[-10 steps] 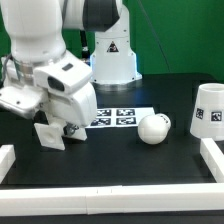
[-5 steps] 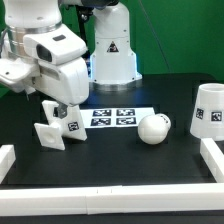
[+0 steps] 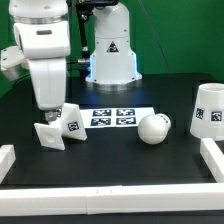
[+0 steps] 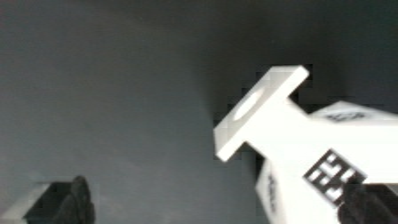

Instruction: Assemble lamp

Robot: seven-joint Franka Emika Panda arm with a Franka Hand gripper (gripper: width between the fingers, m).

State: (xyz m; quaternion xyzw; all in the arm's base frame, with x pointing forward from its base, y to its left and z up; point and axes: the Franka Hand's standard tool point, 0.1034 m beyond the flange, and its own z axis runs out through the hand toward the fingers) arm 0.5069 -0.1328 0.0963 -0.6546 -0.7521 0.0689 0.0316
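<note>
**Open claw hung over tipped lamp base**

Nearest the camera, a white rail (image 3: pixel 110 195) edged the black table (image 3: pixel 120 160). Behind it, toward the exterior view's left, the lamp base (image 3: pixel 55 130) stood tipped on edge with its tags showing. The gripper (image 3: pixel 47 107) hung just above it, jaws spread wide and holding nothing. In the wrist view, one dark finger (image 4: pixel 63 205) sat clear of the lamp base (image 4: pixel 267 120). The bulb (image 3: pixel 153 128) lay just beside the marker board (image 3: pixel 115 117). The shade (image 3: pixel 207 108) stood farther back, at the exterior view's right.
</note>
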